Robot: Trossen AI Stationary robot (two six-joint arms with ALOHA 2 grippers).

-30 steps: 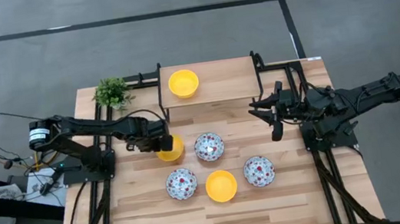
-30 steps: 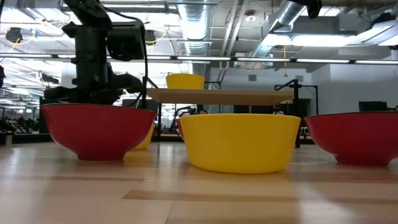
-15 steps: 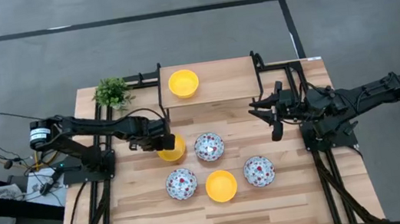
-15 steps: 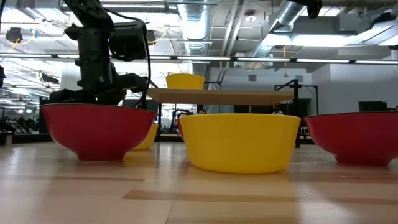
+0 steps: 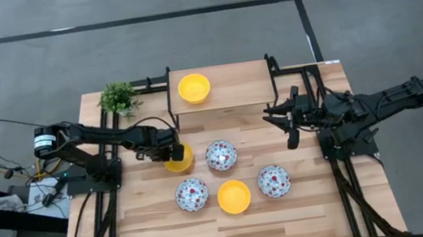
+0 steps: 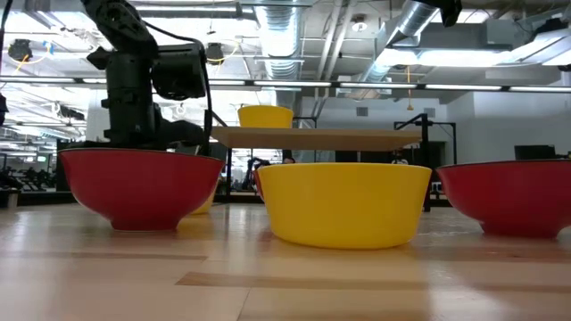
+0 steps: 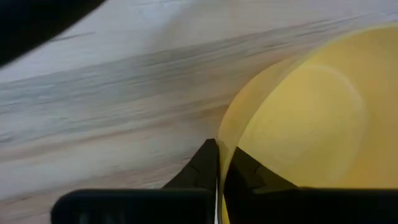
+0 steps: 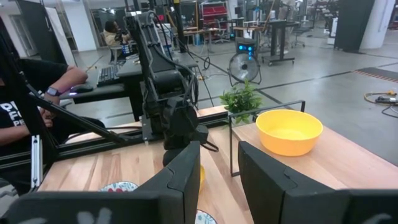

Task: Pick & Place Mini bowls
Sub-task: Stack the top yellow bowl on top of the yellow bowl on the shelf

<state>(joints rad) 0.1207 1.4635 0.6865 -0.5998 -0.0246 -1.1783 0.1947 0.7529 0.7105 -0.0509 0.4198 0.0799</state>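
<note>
Six mini bowls are in view. One yellow bowl [image 5: 194,88] stands on a raised shelf [image 5: 232,91] at the back. Three floral bowls [image 5: 220,156] [image 5: 191,195] [image 5: 273,181] and a yellow one [image 5: 234,196] rest on the table. My left gripper [image 5: 172,151] points down and is shut on another yellow bowl [image 5: 180,163], which sits on the table left of the middle. My right gripper [image 5: 289,129] hangs open above the table's right side, holding nothing. My left gripper pinches the yellow bowl's wall at its rim [image 7: 222,144], with one finger [image 7: 205,167] outside the bowl and one [image 7: 249,174] inside it. The fingers come from above, pointing down. The bowl stands upright; the high view shows it down at the table.
A small green plant [image 5: 119,98] stands at the far left corner. The shelf's black frame posts [image 5: 170,99] rise just behind the left gripper. A person [image 8: 37,93] sits beyond the table's left side. Bare wood lies along the near edge [image 5: 235,234].
My left gripper has sunk a little over the yellow bowl; in the low view the arm's wrist stands lower than before. The bowls have kept their places.
</note>
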